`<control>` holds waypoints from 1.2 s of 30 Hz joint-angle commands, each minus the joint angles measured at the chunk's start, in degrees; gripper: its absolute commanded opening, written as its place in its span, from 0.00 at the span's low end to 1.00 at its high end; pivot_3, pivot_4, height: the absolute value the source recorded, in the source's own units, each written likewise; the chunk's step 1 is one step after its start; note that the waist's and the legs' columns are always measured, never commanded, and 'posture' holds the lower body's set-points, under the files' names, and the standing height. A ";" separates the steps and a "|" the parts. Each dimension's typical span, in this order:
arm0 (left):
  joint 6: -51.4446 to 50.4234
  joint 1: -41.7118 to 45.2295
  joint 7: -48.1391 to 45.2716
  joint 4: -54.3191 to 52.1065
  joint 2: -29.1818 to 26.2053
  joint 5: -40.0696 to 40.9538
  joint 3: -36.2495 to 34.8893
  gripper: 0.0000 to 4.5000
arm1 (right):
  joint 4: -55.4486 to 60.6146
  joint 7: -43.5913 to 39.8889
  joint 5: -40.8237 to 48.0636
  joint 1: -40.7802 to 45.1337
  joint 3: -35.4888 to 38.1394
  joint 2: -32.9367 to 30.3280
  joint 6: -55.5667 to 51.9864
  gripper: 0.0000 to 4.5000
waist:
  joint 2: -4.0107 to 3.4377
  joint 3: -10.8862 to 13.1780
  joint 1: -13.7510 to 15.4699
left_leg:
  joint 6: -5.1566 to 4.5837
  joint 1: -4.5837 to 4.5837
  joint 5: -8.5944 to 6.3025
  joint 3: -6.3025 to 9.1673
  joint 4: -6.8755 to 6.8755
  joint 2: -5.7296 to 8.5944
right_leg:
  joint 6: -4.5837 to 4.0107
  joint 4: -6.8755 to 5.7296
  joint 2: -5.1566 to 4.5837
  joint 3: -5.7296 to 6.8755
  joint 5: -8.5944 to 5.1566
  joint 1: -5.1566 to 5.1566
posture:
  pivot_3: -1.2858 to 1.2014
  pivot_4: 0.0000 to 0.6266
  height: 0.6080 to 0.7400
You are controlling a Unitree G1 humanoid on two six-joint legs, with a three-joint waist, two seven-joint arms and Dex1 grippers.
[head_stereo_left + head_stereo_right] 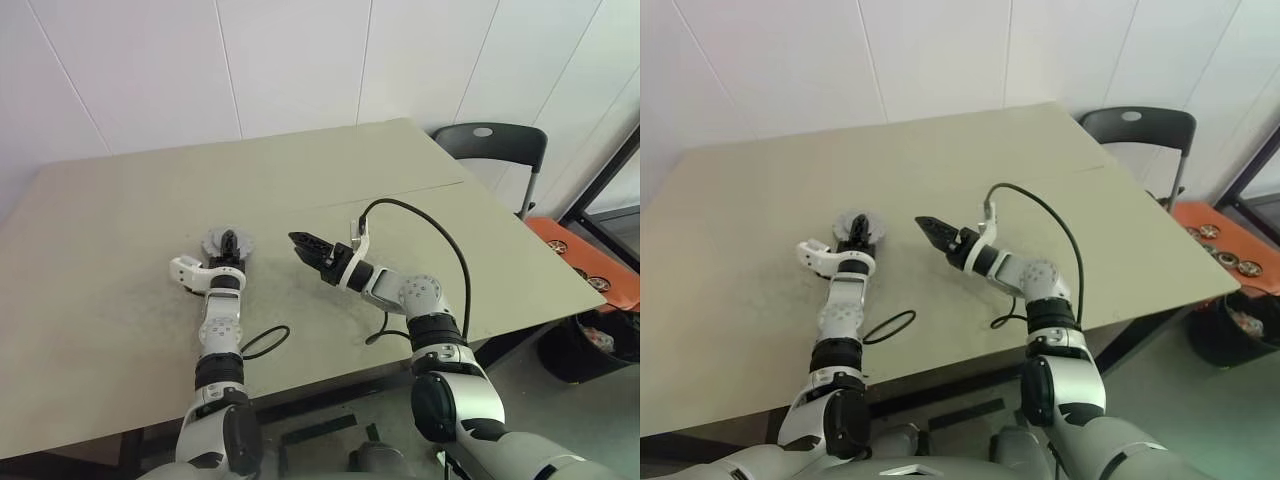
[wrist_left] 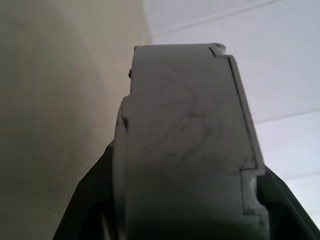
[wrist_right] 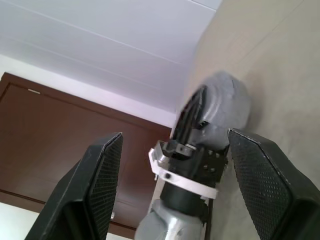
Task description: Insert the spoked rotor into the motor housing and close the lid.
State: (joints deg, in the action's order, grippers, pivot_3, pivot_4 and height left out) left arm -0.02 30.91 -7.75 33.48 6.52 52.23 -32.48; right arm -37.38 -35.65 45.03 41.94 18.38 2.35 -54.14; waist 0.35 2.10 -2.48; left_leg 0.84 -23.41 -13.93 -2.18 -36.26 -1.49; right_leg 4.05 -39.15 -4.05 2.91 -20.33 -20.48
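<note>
My left gripper point(image 1: 229, 240) is shut on a thick round grey disc point(image 1: 214, 243), held flat just above the table point(image 1: 120, 250). It looks like the motor housing point(image 2: 185, 140) with the plain grey lid on it. No copper windings show, and the spoked rotor is hidden. To the right of the disc my right gripper point(image 1: 298, 242) points at it from a short distance. Its two black fingers point(image 3: 100, 185) stand wide apart with nothing between them. The right wrist view looks at the grey disc point(image 3: 227, 100) clamped in the left gripper point(image 3: 192, 117).
A black cable loop point(image 1: 265, 342) lies near the table's front edge between my arms. A black chair point(image 1: 492, 140) stands past the table's right corner. An orange tray point(image 1: 580, 255) and a dark bin point(image 1: 590, 345) are on the right.
</note>
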 commanded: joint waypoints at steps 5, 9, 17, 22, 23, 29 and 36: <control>9.88 2.03 1.63 2.71 -4.87 -5.70 -2.46 0.48 | 1.69 -1.37 -0.11 0.24 -0.70 0.06 0.18 0.78 | 0.02 0.00 0.09 | 0.14 0.02 0.08 0.02 0.01 -0.26 | -0.01 -0.01 0.29 -0.03 0.01 -0.01 | 0.52 0.00 1.00; 11.71 2.06 3.76 3.75 -5.87 -8.12 -2.57 0.48 | 1.75 -1.64 -0.39 0.12 -0.95 0.08 0.25 0.78 | 0.06 -0.01 0.23 | 0.16 0.02 0.09 0.04 0.00 -0.28 | -0.04 -0.02 0.32 -0.06 0.02 -0.01 | 0.52 0.00 1.00; 13.92 1.68 4.52 6.12 -6.71 -9.24 -3.62 0.48 | 1.59 -2.16 -1.08 -0.10 -1.47 0.12 0.56 0.78 | 0.08 -0.03 -0.04 | 0.20 0.08 0.11 0.00 -0.01 -0.31 | -0.08 -0.09 0.40 -0.21 0.05 -0.01 | 0.52 0.00 1.00; 15.76 1.18 5.42 6.69 -7.07 -10.21 -3.62 0.55 | 1.35 -2.40 -1.55 -0.13 -1.74 0.15 0.83 0.78 | 0.09 -0.03 -0.07 | 0.20 0.13 0.11 -0.07 0.00 -0.34 | -0.10 -0.12 0.43 -0.30 0.07 -0.01 | 0.52 0.00 1.00; 16.49 0.97 6.02 6.75 -7.12 -10.82 -3.56 0.64 | 1.16 -2.46 -1.73 -0.14 -1.86 0.15 0.99 0.78 | 0.09 -0.03 -0.07 | 0.20 0.14 0.11 -0.08 0.00 -0.34 | -0.10 -0.12 0.43 -0.32 0.07 -0.02 | 0.52 0.00 1.00; 19.17 0.41 14.09 10.04 -9.22 -16.13 -3.30 1.00 | 0.81 -2.70 -2.31 -0.31 -2.34 0.17 1.59 0.78 | 0.10 -0.04 -0.82 | 0.20 0.56 0.11 -0.49 0.14 -0.43 | -0.11 -0.24 0.47 -0.69 0.08 0.04 | 0.52 0.00 1.00; 20.95 -0.25 22.86 11.97 -10.95 -21.46 -2.46 1.00 | 0.88 -2.80 -2.70 -0.70 -2.54 0.34 1.84 0.78 | 0.11 -0.06 -3.09 | 0.22 1.06 0.09 -0.61 0.31 -0.61 | -0.17 -0.31 0.73 -1.15 0.12 0.19 | 0.52 0.00 1.00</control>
State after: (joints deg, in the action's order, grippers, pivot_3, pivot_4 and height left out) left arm 19.27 33.09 11.09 43.89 -2.13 32.79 -32.74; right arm -37.43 -37.57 41.87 40.69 16.01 2.27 -52.85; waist 0.46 2.04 -5.57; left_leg 1.05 -22.35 -13.84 -2.80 -35.93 -2.12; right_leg 3.88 -39.46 -3.30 1.74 -20.21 -20.31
